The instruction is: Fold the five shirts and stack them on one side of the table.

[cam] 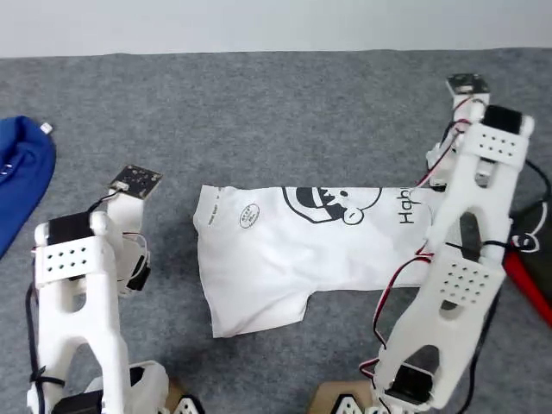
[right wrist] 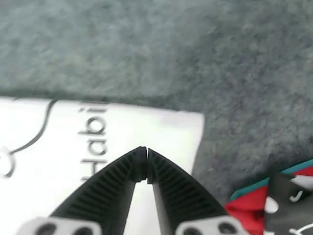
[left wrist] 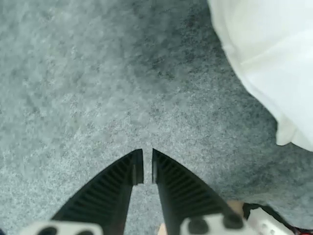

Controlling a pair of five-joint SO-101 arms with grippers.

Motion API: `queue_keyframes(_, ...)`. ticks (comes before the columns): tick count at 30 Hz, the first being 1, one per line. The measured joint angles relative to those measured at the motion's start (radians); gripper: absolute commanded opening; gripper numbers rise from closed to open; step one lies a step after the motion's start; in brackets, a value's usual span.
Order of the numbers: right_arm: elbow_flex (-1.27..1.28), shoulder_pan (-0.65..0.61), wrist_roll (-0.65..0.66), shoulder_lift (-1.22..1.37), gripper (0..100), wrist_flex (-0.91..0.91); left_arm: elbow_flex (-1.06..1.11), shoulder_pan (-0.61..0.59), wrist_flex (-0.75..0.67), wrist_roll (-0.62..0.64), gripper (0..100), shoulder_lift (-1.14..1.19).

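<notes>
— Where do we find the white shirt (cam: 285, 259)?

— We see it spread flat in the middle of the grey table (cam: 302, 112), between the two arms, print facing up. One sleeve points toward the arms' bases.

— And our left gripper (left wrist: 144, 166)?

— It hangs over bare grey felt, just beside the shirt's edge and apart from the fabric. We see its jaws drawn almost together, with only a thin slit between the tips and nothing in them.

— What about the right gripper (right wrist: 146, 164)?

— We see it above the lettered end of the shirt, near the corner where the fabric meets the felt. Its jaws are closed tip to tip. They do not pinch any fabric.

— Anything else on the table?

— We spot a blue shirt (cam: 21, 172) bunched at the far left edge, well apart from the white one. A red cloth (cam: 528, 280) lies at the right edge, beside the right arm (cam: 466, 259).
</notes>
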Motion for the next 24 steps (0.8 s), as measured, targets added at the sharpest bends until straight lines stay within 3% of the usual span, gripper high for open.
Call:
queue_keyframes(7, -0.072, -0.032, 0.0, -0.003, 1.0, 0.091, -0.031, 0.117, 0.043, 0.0, 4, 0.0)
queue_keyframes(13, 0.13, -0.069, 0.008, -0.189, 1.0, 0.091, -0.147, 0.126, 0.098, 0.0, 4, 0.0)
queue_keyframes(17, 0.376, -0.15, 0.115, -0.376, 1.0, 0.091, -0.207, 0.018, 0.1, 0.0, 4, 0.0)
queue_keyframes(24, 0.827, -0.376, 0.287, -0.677, 1.0, 0.091, -0.249, -0.275, 0.104, 0.0, 4, 0.0)
